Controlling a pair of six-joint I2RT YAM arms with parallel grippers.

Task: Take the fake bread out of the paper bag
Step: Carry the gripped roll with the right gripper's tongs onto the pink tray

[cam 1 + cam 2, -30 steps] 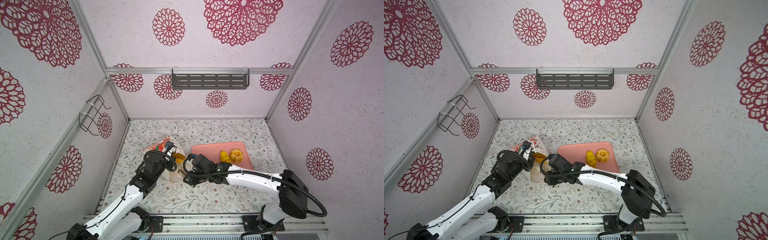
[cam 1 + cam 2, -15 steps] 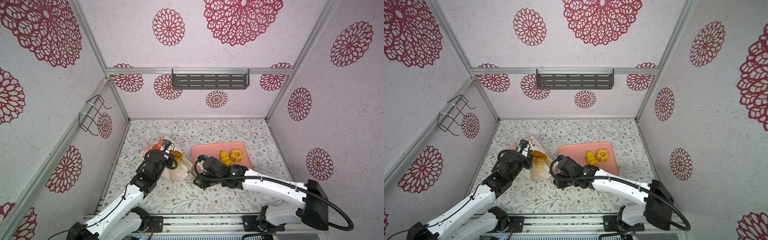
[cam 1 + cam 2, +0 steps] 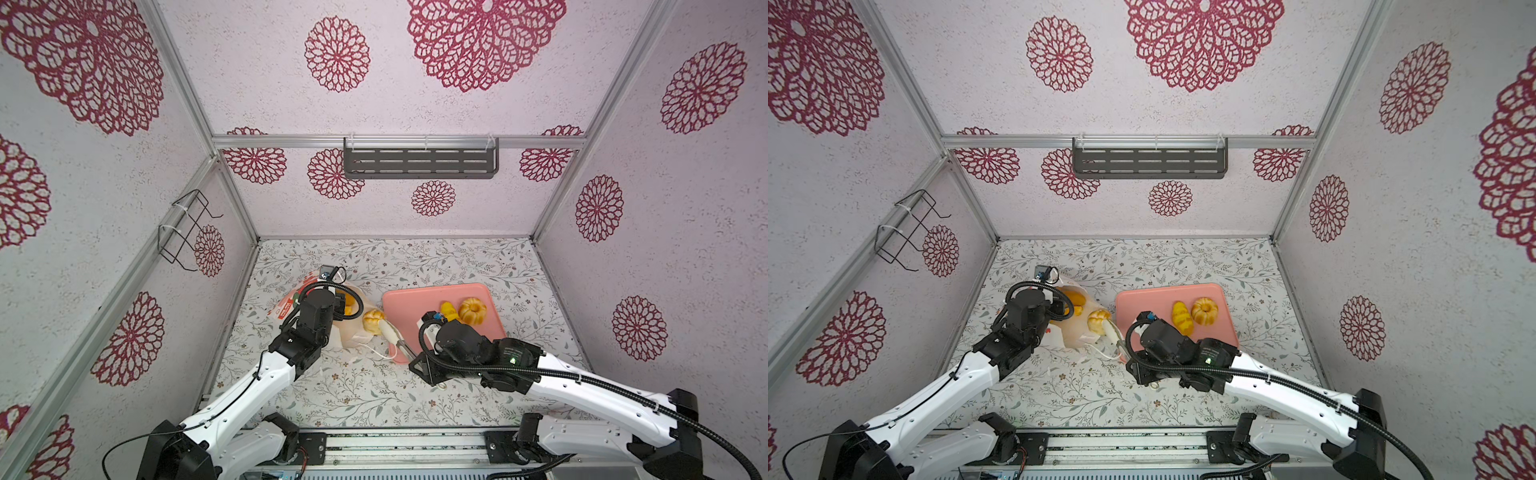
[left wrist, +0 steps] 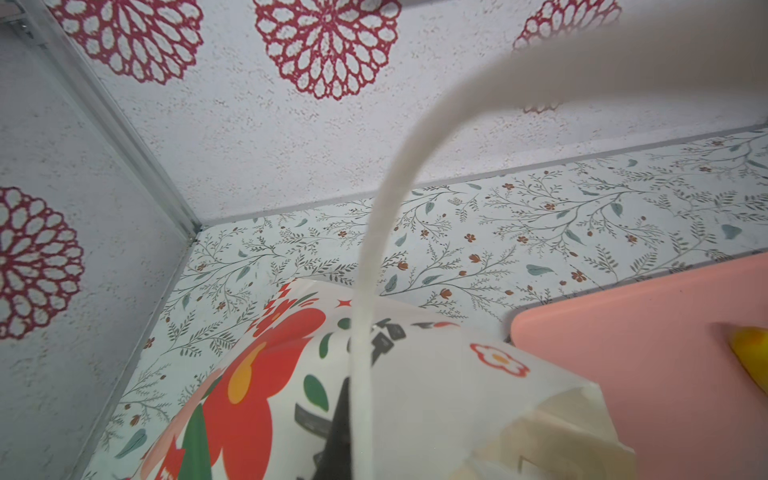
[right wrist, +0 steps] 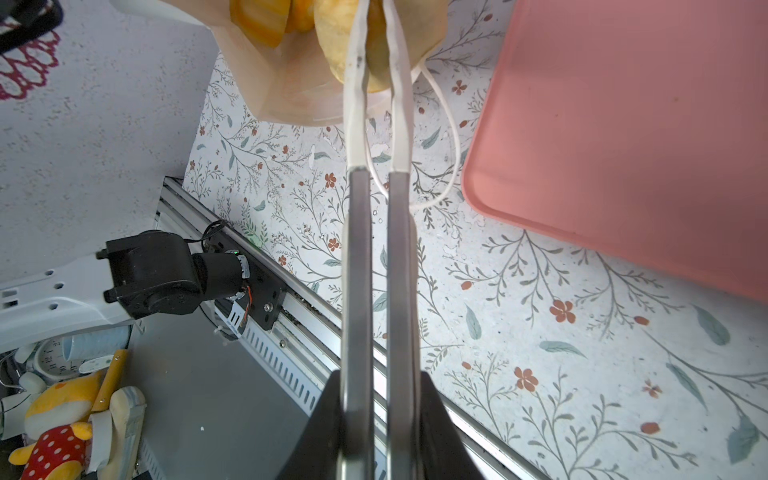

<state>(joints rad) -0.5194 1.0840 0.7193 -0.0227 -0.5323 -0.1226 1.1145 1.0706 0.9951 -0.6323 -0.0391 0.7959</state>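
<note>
The white paper bag with a red flower print lies tilted on its side, mouth toward the pink tray. My left gripper is shut on the bag's paper; its white cord handle arcs in front of the camera. My right gripper is shut on a pale golden fake bread roll at the bag's mouth. An orange bread shows inside the bag. Two breads lie on the tray.
The bag's other cord handle loops on the floral table beside the tray's near corner. A wire rack hangs on the left wall and a grey shelf on the back wall. A metal rail runs along the table's front edge.
My right gripper has drawn back to the right, out of the bag, and the roll it grips now sits at the bag's mouth. The left gripper has kept its hold on the bag.
</note>
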